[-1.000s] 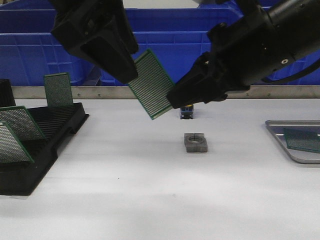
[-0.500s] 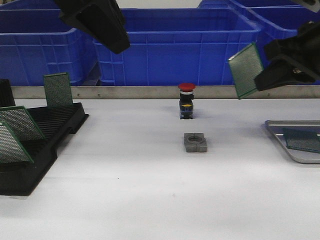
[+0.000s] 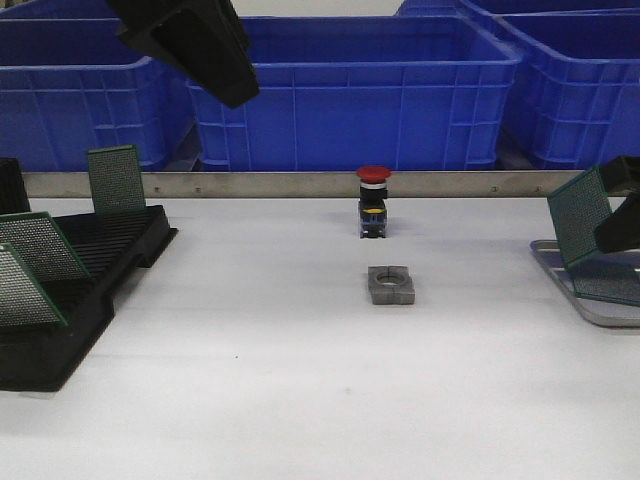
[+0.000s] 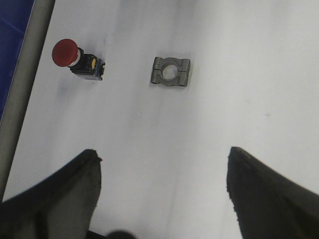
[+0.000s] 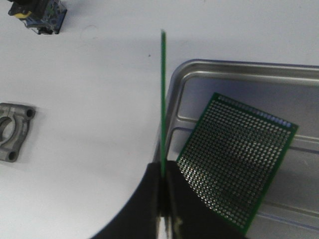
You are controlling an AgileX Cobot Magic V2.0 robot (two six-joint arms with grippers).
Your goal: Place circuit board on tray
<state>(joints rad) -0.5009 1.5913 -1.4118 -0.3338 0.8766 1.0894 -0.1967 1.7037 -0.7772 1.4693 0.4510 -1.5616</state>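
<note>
My right gripper (image 3: 622, 215) is shut on a green circuit board (image 3: 578, 214) and holds it tilted just above the left end of the silver-grey tray (image 3: 556, 252) at the far right. In the right wrist view the held board (image 5: 163, 99) shows edge-on between the shut fingers (image 5: 149, 196), over the tray's rim (image 5: 175, 94). Another green board (image 5: 234, 159) lies flat in the tray. My left gripper (image 4: 162, 164) is open and empty, high above the table; it shows at the top left of the front view (image 3: 195, 45).
A black slotted rack (image 3: 80, 290) at the left holds three green boards (image 3: 117, 180). A red push button (image 3: 373, 200) and a grey metal bracket (image 3: 391, 285) stand mid-table. Blue bins (image 3: 350, 90) line the back behind a metal rail.
My right gripper has carried the board from the table's middle to the right and down to the tray. My left gripper let go of it and rose to the upper left.
</note>
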